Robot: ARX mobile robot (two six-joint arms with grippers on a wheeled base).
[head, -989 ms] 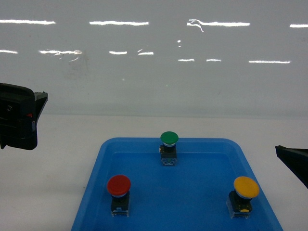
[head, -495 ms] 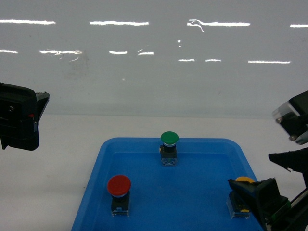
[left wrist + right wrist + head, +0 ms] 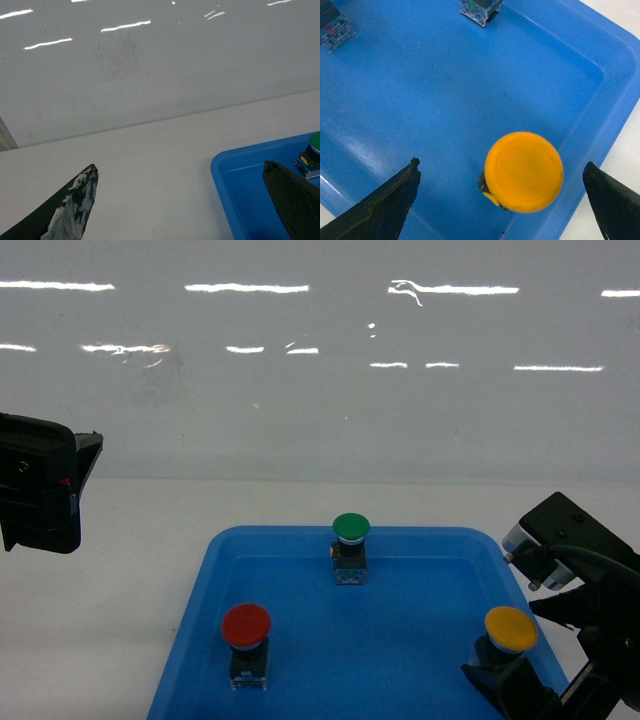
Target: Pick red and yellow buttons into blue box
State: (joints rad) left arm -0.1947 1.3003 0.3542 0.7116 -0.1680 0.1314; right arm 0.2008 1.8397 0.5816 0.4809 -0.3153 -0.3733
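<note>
1. White surface (image 3: 120,590) meeting a glossy pale wall (image 3: 320,390) that carries streaks of reflected ceiling light.
2. Shallow blue tray (image 3: 400,640) lying on the surface; all places below are given relative to it.
3. Green-capped button (image 3: 351,528) standing upright just inside the tray's far rim, near the middle.
4. Red button (image 3: 246,625) standing upright on its dark base in the tray's near-left part, well apart from the green one.
5. Yellow button (image 3: 511,629) standing upright in the tray's near-right part, close to the right rim; from the right wrist camera its round cap (image 3: 524,171) is seen from above, hiding most of the base.
6. Right claw (image 3: 507,200) held over the tray's near-right corner, its two dark fingers (image 3: 385,200) spread wide on either side of the yellow button, neither touching it.
7. Left claw (image 3: 190,200) held off the tray's left side, above bare surface, its fingers likewise spread apart and holding nothing; the tray's left corner shows between them.
8. Deep blue box: not visible in any view.
</note>
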